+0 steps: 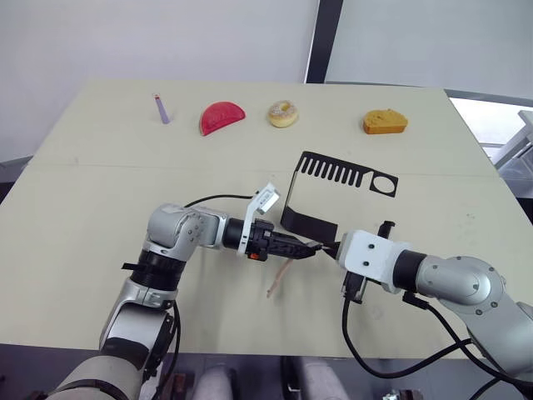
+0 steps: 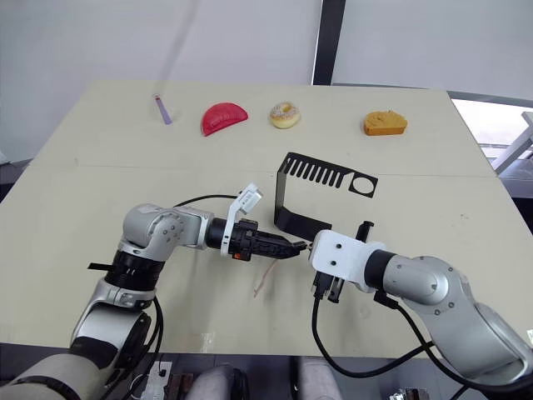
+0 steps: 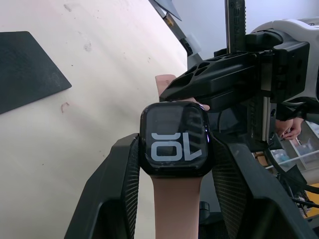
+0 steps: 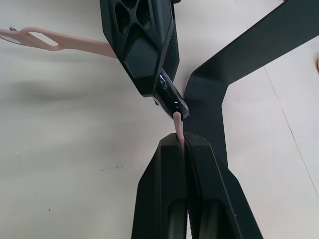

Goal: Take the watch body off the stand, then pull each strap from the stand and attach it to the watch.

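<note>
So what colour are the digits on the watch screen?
White on the watch body's dark screen, clearest in the left wrist view.

You can't see the joint between watch point(image 3: 173, 140) and second strap point(image 4: 178, 124): right tool point(image 4: 185, 144) fingers cover most of that strap. First strap point(image 3: 175, 206) runs off the frame edge. In head views the watch is too small to make out.

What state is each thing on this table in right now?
Watch body: off the stand, clamped in the left gripper, screen lit.
First strap: joined to the watch, hanging down.
Second strap: pinched in the right gripper, end at the watch edge.
Stand: upright, slots bare.
</note>
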Robot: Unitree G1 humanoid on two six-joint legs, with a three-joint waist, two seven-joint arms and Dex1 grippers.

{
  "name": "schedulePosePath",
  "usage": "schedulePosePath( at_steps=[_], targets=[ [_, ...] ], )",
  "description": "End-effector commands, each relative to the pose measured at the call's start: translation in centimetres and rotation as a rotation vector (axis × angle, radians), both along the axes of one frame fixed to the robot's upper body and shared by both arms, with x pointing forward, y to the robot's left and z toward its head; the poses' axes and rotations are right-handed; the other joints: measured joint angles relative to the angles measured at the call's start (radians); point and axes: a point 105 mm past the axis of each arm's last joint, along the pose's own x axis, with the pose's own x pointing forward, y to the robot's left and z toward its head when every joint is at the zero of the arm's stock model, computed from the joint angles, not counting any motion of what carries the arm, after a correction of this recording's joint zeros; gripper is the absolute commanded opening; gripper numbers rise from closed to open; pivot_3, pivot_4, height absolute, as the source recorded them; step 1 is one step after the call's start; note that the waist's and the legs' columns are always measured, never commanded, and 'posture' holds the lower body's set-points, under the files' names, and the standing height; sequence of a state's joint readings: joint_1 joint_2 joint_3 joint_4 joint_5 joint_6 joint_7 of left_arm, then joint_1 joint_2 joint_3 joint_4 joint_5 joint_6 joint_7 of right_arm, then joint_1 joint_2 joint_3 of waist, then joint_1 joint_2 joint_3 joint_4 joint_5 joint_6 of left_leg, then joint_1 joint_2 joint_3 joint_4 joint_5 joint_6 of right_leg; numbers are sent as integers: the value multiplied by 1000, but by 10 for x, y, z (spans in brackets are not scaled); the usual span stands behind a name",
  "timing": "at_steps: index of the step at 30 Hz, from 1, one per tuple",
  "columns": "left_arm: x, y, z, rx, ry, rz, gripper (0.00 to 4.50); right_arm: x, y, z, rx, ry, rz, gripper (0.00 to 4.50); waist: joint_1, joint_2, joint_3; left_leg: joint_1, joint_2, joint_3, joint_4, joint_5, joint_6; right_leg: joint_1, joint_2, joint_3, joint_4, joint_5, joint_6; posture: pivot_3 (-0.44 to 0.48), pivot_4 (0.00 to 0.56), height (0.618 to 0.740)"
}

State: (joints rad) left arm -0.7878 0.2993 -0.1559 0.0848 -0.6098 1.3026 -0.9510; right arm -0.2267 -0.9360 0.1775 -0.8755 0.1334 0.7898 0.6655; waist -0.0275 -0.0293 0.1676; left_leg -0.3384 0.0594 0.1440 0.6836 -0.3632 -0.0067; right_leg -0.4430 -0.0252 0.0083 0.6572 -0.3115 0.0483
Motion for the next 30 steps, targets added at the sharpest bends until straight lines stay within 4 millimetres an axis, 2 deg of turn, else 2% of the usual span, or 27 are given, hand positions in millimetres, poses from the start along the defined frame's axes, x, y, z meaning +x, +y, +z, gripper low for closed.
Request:
schedulePosePath(
  at_steps=[1,18,27,30],
  targets=[
    [-16,-15,23,-81,-48,-116,1604,0,5,10,10,-54,19,0,0,0,0,0,0,0,0,0,0,0,0,0,0,0,0,0,150,737],
    [-10,-13,16,-60,-62,-91,1604,-2,6,17,12,-73,27,0,0,0,0,0,0,0,0,0,0,0,0,0,0,0,0,0,150,737],
    [-6,-9,11,-43,-80,-75,1604,-12,10,27,6,-111,66,0,0,0,0,0,0,0,0,0,0,0,0,0,0,0,0,0,150,737],
    [-3,-4,11,-40,-94,-66,1604,-22,8,33,29,-86,88,866,1,0,0,0,0,0,0,0,0,0,0,0,0,0,0,0,150,737]
  ],
)
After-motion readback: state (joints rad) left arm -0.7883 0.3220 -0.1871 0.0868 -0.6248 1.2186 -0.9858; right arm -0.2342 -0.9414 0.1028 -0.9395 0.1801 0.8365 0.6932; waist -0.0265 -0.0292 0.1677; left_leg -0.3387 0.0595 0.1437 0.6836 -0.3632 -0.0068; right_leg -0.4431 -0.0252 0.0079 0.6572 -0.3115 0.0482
